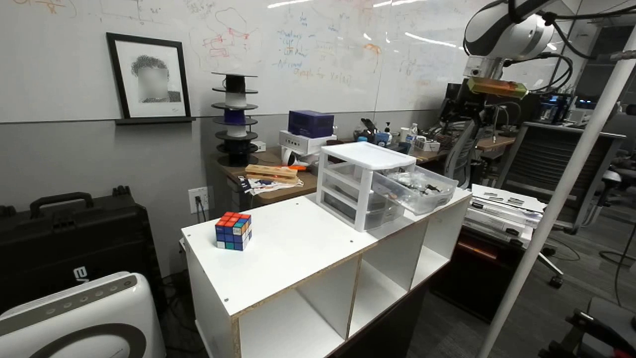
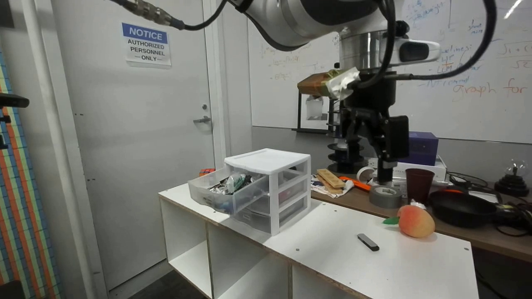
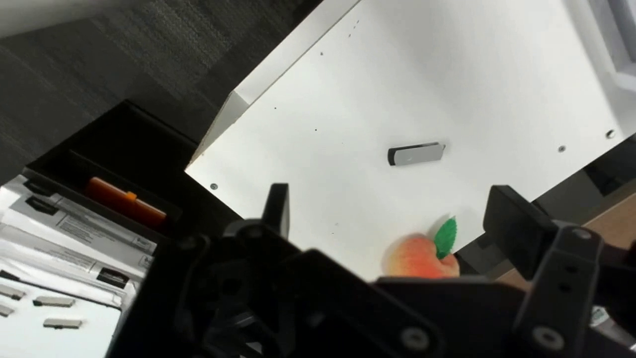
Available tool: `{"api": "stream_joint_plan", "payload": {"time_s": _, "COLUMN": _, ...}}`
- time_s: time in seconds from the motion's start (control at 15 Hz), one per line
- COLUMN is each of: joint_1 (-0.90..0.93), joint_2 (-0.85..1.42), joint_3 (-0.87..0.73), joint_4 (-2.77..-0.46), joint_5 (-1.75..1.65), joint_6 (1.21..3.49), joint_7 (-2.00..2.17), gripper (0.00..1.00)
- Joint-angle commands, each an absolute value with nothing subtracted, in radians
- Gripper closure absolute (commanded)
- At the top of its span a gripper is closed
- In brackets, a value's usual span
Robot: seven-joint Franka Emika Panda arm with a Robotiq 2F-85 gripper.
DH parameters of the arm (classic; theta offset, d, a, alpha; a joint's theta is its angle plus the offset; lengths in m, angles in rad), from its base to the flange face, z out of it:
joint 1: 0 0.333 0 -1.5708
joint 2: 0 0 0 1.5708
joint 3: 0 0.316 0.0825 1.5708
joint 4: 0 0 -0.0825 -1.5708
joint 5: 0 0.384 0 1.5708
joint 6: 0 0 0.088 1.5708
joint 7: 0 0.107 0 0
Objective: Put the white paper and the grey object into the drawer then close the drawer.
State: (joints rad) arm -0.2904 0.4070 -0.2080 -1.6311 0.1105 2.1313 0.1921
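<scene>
The grey object (image 2: pixel 368 242), a slim grey and black stick, lies flat on the white shelf top; it also shows in the wrist view (image 3: pixel 418 154). The drawer (image 2: pixel 208 198), the translucent top one of the small white drawer unit (image 2: pixel 268 161), is pulled out and holds mixed small items; it also shows in an exterior view (image 1: pixel 439 197). My gripper (image 2: pixel 369 162) is open and empty, raised above the shelf. In the wrist view its fingers (image 3: pixel 395 211) are wide apart, with the grey object beyond them. I cannot make out the white paper.
A peach with a green leaf (image 2: pixel 417 222) lies on the shelf (image 2: pixel 320 259) near the grey object. A colored cube (image 1: pixel 233 231) stands at the shelf's other end. A desk behind holds grey tape (image 2: pixel 385 196), a dark cup (image 2: pixel 419 186) and a black pan (image 2: pixel 462 208).
</scene>
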Motion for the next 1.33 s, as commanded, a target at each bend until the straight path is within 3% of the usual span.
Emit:
{"api": "stream_joint_plan", "payload": {"time_s": 0.0, "joint_1": -0.326, "joint_2": 0.493, "joint_3": -0.218, "joint_4": -1.593, "joint_5": 0.221, "joint_6": 2.217, "joint_7": 0.276, "gripper": 0.00}}
{"api": "stream_joint_plan", "payload": {"time_s": 0.6, "joint_1": -0.315, "joint_2": 0.703, "joint_3": -0.195, "joint_4": -1.498, "joint_5": 0.373, "joint_6": 2.429, "joint_7": 0.469, "gripper": 0.00}}
{"api": "stream_joint_plan", "payload": {"time_s": 1.27, "joint_1": -0.272, "joint_2": 0.831, "joint_3": -0.182, "joint_4": -1.382, "joint_5": 0.383, "joint_6": 2.455, "joint_7": 0.683, "gripper": 0.00}}
